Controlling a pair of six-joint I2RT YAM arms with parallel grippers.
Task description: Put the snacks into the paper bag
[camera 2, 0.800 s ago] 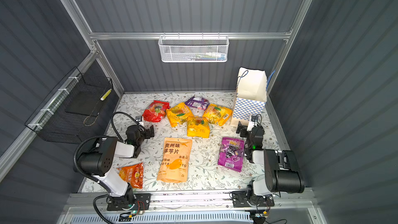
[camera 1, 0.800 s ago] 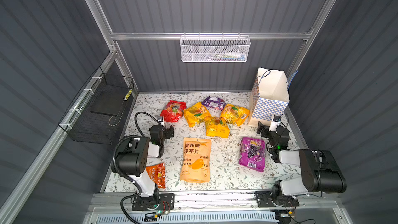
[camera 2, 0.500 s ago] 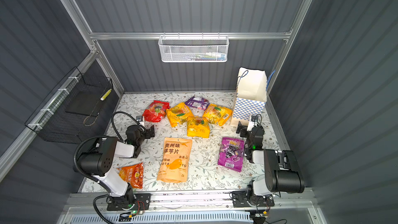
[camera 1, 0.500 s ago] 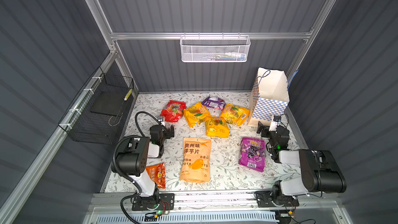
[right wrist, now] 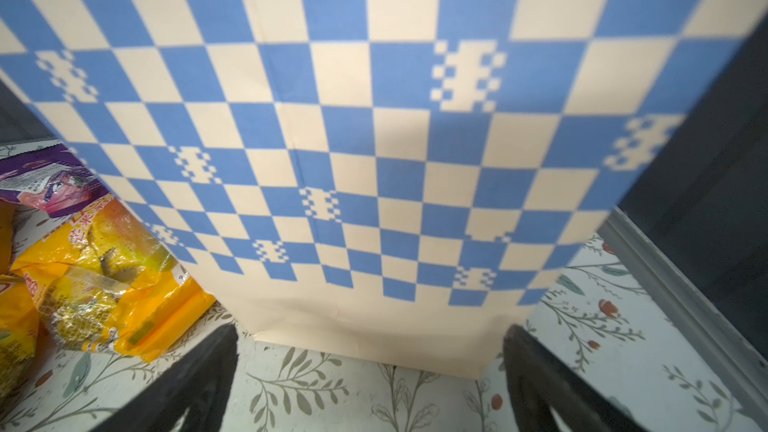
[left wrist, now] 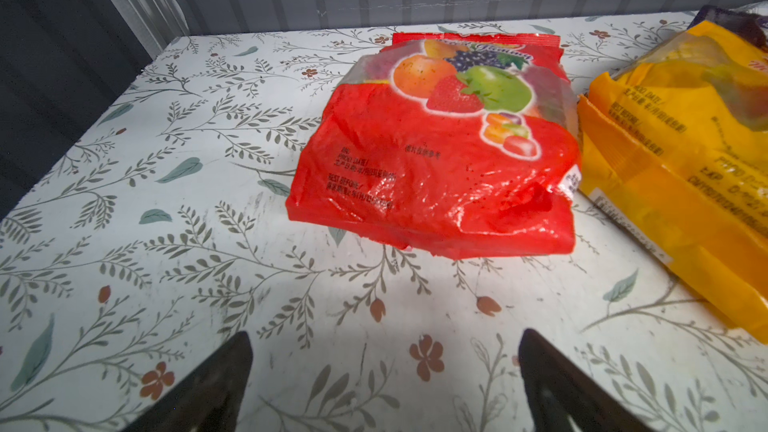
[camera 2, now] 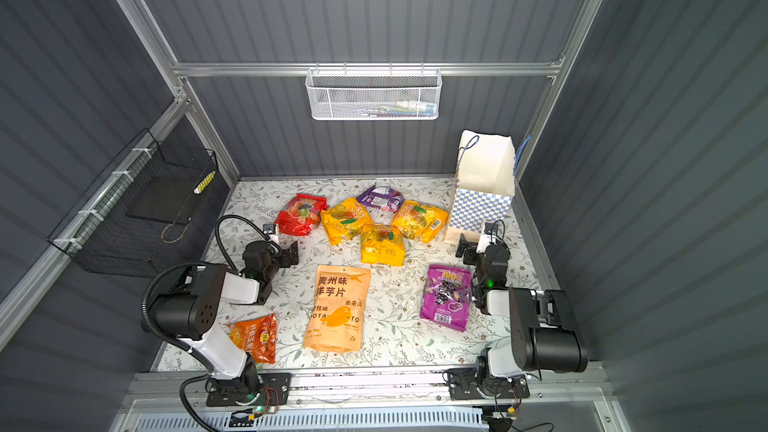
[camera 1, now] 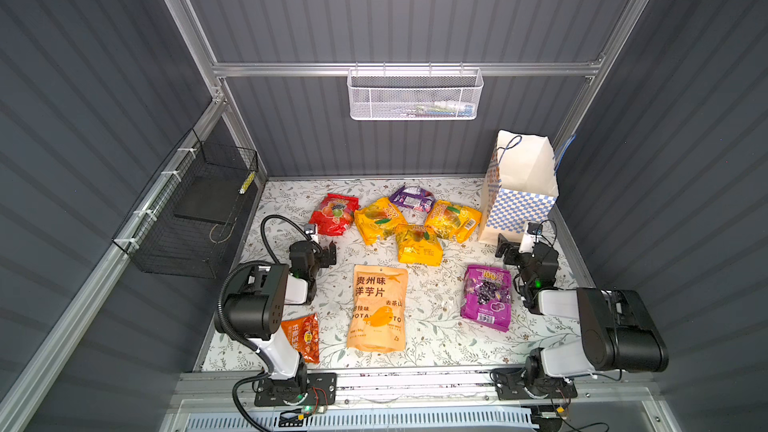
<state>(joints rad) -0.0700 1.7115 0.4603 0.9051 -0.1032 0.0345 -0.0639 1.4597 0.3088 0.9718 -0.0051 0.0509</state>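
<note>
Floral-print tabletop (camera 1: 436, 351), grey panelled walls all round, and the snacks lie scattered across it, none visibly inside the paper bag (camera 1: 519, 184), which stands upright in the far right corner with its mouth open. The left gripper (left wrist: 385, 336) sits low over the table, jaws spread wide and empty, with the red packet (left wrist: 436, 160) dead ahead, near but untouched. Across the way the right gripper (right wrist: 370, 330) is just as wide and empty-handed, nose-on to the bag's checkered band near its base.

The red packet looks like the first pick. That glossy film will likely slip, so the bite probably wants to be on the near edge or a raised fold, not the puffy middle. It then needs lifting well clear of the tall rim. The bag looks light and may tip, so the right gripper could steady it.
</note>
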